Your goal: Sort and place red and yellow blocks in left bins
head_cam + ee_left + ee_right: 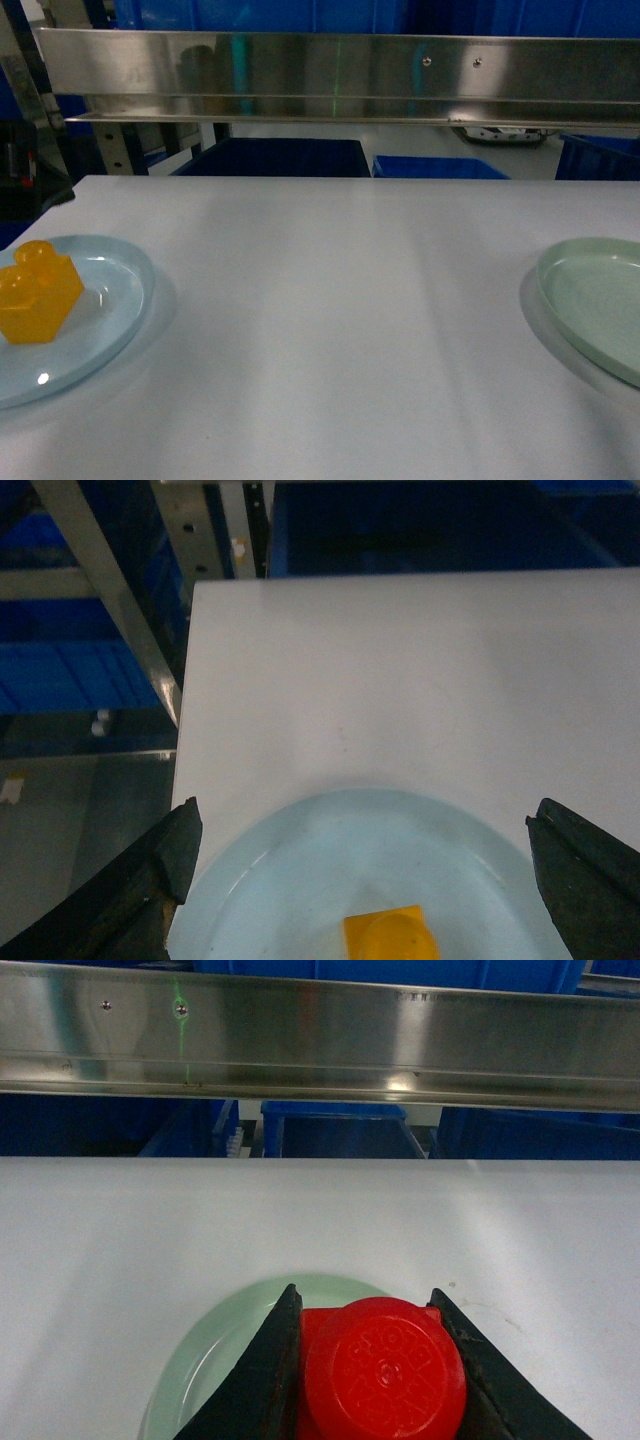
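Pinching a glossy round-studded red block (385, 1370), right claw (372, 1360), left claw (365, 865) spread over opaque yellow brick (392, 935).

Cool, even light falls from above on the pale worktop (330, 300), which looks bluish-grey in the head view. A small bright glint sits on the pale blue plate (120, 270), and soft shadows lie beside both plates. The steel rail (320, 1030) carries smeared reflections and a green streak. Background bins are dark. In the right wrist view, the near red block (385, 1370) looks slightly soft and oversaturated.
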You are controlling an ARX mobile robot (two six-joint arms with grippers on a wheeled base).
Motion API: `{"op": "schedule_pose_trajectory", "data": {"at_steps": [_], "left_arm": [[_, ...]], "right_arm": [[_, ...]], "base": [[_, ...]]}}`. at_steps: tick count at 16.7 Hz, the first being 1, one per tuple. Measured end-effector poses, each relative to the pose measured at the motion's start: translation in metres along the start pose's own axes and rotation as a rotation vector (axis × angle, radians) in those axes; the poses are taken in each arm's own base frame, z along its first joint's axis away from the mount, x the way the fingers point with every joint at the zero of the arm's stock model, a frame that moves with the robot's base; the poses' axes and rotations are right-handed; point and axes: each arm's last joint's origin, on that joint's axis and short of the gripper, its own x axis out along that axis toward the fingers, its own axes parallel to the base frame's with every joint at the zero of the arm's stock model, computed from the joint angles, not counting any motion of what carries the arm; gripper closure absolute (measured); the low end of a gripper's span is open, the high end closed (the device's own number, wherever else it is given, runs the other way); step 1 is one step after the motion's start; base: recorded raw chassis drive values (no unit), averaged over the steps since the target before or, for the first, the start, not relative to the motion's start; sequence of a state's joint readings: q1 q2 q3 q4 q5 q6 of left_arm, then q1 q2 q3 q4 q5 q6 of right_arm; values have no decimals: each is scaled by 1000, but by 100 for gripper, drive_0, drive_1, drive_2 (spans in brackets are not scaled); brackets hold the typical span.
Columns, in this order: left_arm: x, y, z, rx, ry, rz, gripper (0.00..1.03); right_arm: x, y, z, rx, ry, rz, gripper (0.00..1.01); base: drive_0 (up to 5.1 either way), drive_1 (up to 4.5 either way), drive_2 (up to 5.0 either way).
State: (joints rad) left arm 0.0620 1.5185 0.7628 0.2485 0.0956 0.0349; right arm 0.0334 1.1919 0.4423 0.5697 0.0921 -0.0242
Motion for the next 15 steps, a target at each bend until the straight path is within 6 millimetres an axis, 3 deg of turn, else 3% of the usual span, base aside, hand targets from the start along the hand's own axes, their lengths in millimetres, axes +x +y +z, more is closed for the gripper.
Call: {"op": "schedule_pose_trajectory", "data": {"at_steps": [2,6,15], "left_arm": [[-13,-8,7,14,-1,-13,5],[-10,-13,-22,16,138,13,5],[-6,-24,-28,13,167,41,5]], "right_arm": [[0,0,0,0,0,0,73],[0,0,0,0,0,0,73],[0,0,0,0,0,0,73]], "base": [[0,0,0],[0,0,0],[0,0,0]]}}
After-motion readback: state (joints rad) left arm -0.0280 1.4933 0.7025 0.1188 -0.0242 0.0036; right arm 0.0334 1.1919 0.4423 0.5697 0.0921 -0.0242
